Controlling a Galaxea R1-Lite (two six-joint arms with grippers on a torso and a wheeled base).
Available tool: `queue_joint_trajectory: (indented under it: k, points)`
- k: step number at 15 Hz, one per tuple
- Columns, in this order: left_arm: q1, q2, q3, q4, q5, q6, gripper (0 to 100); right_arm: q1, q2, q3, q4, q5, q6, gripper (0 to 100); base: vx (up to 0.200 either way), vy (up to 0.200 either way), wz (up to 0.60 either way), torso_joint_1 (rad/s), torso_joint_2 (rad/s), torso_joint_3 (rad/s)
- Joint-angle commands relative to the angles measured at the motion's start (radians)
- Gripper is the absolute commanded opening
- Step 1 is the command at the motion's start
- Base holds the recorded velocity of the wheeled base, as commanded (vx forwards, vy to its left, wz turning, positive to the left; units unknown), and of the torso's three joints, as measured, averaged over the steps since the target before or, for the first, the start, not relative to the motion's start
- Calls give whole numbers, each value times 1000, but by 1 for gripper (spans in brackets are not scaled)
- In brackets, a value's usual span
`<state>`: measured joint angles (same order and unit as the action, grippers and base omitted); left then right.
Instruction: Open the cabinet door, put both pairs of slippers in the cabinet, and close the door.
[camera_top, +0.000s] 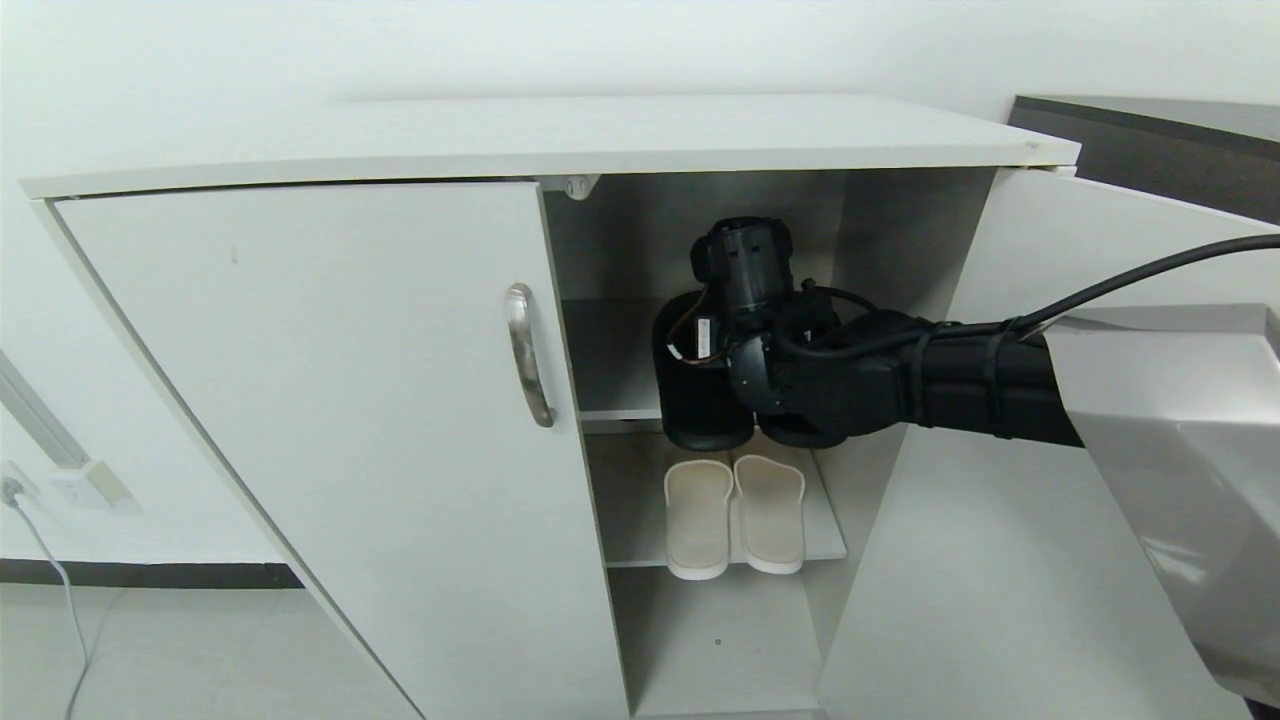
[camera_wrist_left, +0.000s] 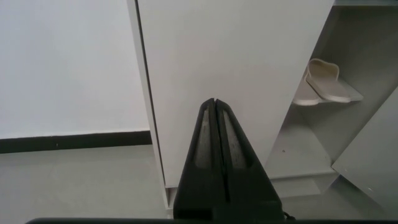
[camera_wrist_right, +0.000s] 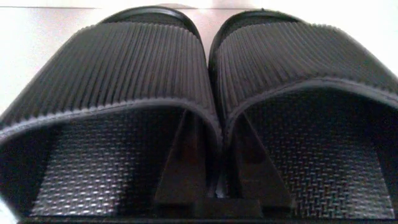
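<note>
Right gripper (camera_wrist_right: 214, 121) is opening around the black slippers (camera_top: 705, 405), long axis twelve-to-six, upper shelf (camera_top: 610, 365) just beneath at six o'clock; left gripper (camera_wrist_left: 214, 140), fingers together, sits farther out.

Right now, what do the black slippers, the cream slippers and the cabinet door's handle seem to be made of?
Black ribbed slippers: likely moulded rubber or foam, matte; ridged straps, diamond-textured footbeds.
Cream smooth slippers: probably similar moulded foam, matte, no seams visible.
Curved silver door handle: looks like brushed metal, with a soft sheen.
</note>
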<state>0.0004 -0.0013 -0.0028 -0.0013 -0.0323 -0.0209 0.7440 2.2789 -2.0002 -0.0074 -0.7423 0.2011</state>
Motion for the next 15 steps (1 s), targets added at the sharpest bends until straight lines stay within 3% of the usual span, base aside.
queue_joint_trajectory:
  k: [1,9,15]
  points:
    - [1,1,0,0,0,-1,0,0,-4,0,3,1,0,100,0,0,0,0,0,0]
    - [1,1,0,0,0,-1,0,14,-22,1,14,0,3,100,0,0,0,0,0,0]
    - [1,1,0,0,0,-1,0,17,-53,84,6,0,17,100,0,0,0,0,0,0]
